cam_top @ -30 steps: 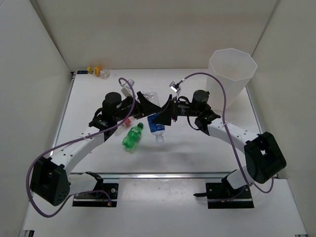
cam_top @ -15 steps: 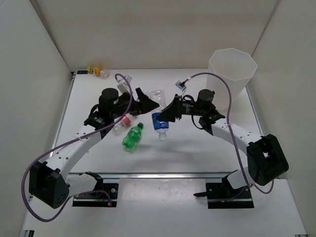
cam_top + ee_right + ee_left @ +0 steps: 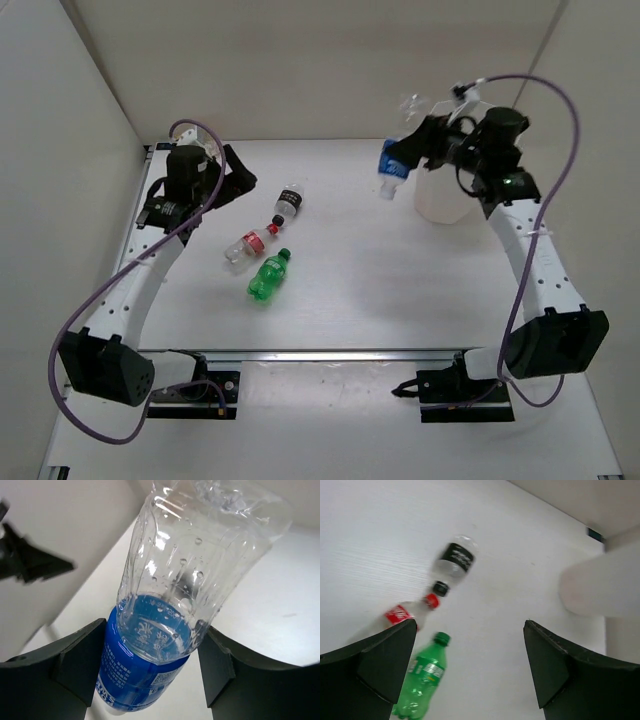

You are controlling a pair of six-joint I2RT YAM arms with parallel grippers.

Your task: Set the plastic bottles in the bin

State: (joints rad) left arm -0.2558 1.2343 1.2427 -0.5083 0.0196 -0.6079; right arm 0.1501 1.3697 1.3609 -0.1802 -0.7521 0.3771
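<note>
Fingers (image 3: pixel 75 665) of the right gripper (image 3: pixel 412 150) clamp the blue-labelled bottle (image 3: pixel 390 167) at its waist, cap lowest, held high just left of the bin (image 3: pixel 440 200). Best to carry it right until it hangs squarely over the rim before letting go. The left gripper (image 3: pixel 470 670), spread wide and empty, hovers far left, with the green bottle (image 3: pixel 268 278) among those yet to collect.

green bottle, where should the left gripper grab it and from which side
I'd grip the green bottle across its labelled mid-body, coming straight down from above and closing across its width. It lies flat on the table with its cap toward the far side and both long sides free. The red-label bottle lies apart from it.
</note>
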